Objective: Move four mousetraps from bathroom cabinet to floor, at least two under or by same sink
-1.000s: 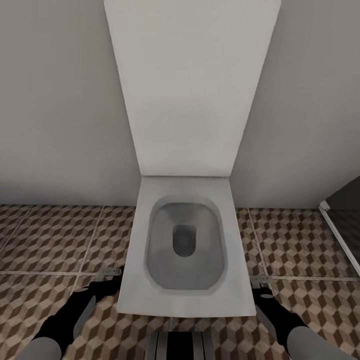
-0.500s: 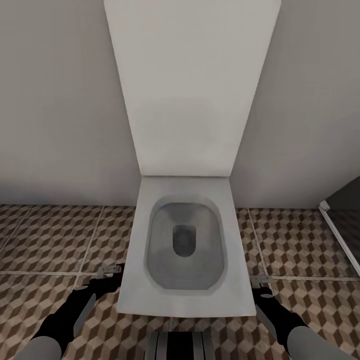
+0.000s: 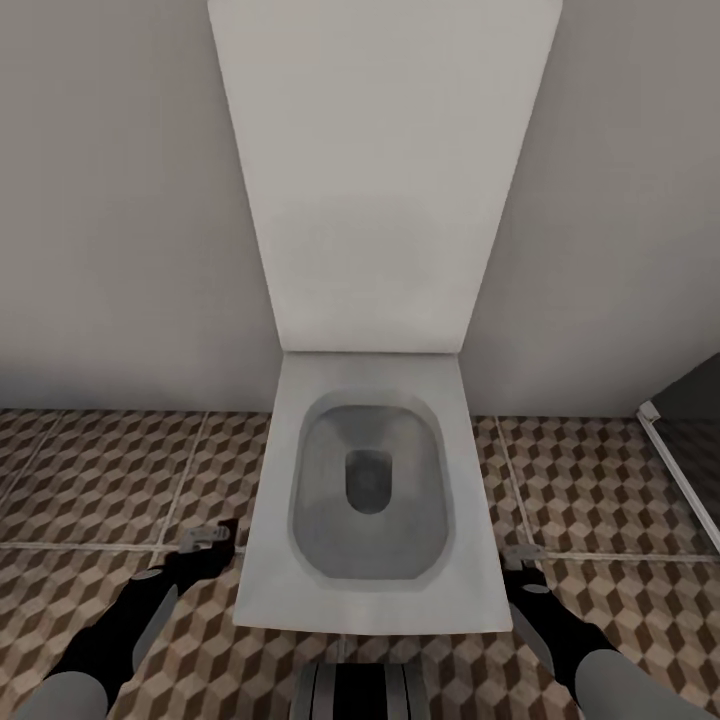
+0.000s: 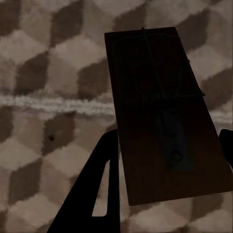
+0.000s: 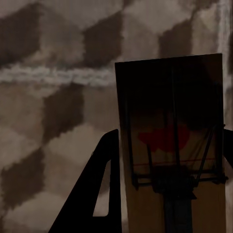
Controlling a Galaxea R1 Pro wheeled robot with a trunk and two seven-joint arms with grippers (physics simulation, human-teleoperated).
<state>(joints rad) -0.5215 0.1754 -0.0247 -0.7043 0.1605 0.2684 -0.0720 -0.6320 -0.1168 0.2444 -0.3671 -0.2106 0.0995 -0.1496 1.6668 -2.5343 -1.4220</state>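
Both pincers low over tiled floor (image 3: 90,480), each clamped on a mousetrap, either side of toilet (image 3: 370,500).

Left pincer (image 3: 205,541) just left of toilet's near corner, gripping left trap (image 4: 162,111): flat, dark, wire parts on top, floor behind. Right pincer (image 3: 520,558) just right of toilet's near right corner, gripping right trap (image 5: 174,145): red patch under wire. Wall (image 3: 110,200) at far side. Dark frame (image 3: 680,470) at far right.
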